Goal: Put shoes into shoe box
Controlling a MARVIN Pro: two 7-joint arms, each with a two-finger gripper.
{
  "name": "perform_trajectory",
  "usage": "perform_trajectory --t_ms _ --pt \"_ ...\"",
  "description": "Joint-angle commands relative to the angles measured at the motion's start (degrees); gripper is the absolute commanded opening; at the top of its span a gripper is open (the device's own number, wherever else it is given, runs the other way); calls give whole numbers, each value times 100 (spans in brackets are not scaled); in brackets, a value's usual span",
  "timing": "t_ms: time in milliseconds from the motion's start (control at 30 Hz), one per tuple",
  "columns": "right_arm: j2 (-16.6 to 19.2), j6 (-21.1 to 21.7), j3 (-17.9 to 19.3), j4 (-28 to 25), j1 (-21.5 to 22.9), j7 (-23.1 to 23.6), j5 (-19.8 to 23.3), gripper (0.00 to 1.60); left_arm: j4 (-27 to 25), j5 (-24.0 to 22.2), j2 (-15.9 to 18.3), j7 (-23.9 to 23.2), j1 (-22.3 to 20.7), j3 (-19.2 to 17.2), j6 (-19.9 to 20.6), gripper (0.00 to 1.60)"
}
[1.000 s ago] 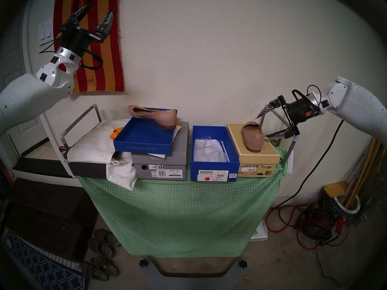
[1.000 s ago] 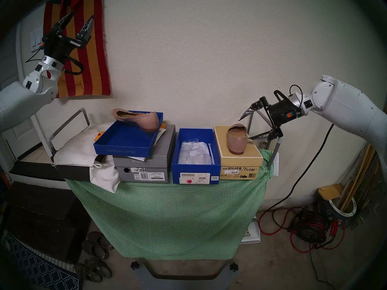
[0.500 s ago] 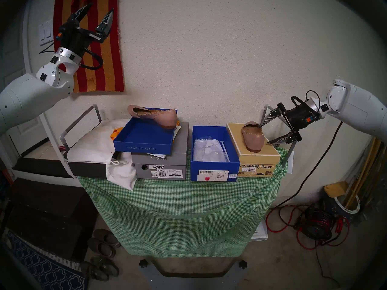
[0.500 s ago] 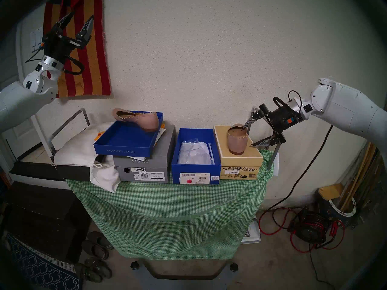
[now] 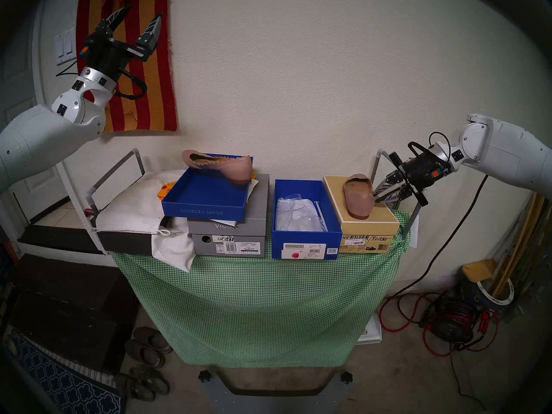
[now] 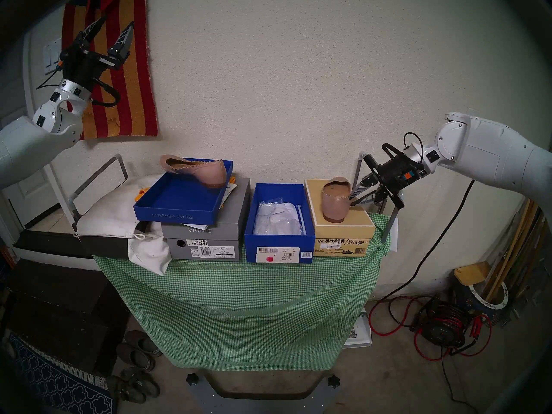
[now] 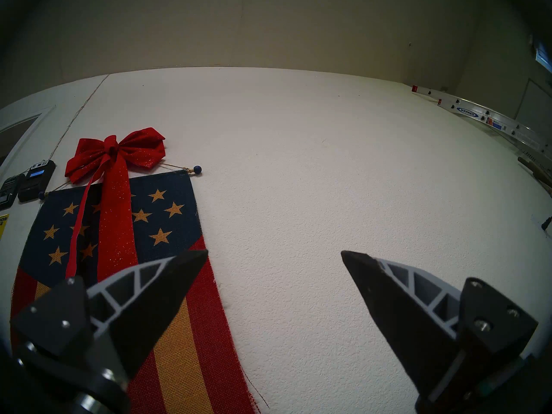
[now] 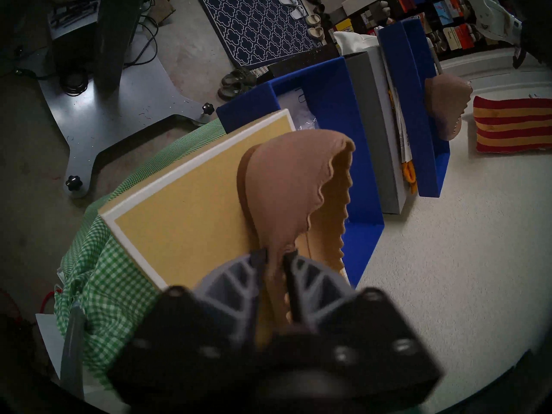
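Now we have one shoe pinched for lifting.
Our right pincer [image 5: 377,195] grips the side of the shoe [image 5: 359,196] on the tan box [image 5: 379,222]; next we lift it into the blue box [image 5: 307,243] alongside. Its toe points away from us, length front-to-back. Our left pincer [image 5: 138,18] stays spread, raised.

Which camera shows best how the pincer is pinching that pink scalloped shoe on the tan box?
The right wrist view: the right gripper clamps the pink scalloped leather shoe's side wall close up. Both head views show it small, side-on; the left wrist view shows only wall.
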Motion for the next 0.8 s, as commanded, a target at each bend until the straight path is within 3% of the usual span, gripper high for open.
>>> perform_trajectory --t_ms 0,300,600,767 --pt "-237 9 -331 -112 358 617 -127 0 9 -2 -7 -7 -10 -7 1 160" --pt "-355 9 -585 -543 852 570 -455 0 8 -3 -7 -6 -13 -2 0 160" --pt "-743 9 -498 -708 1313 655 -431 0 8 -3 -7 -3 -16 2 -1 160" --pt "-988 9 -644 -766 1437 627 -605 0 8 -4 -7 -3 -17 4 -2 160"
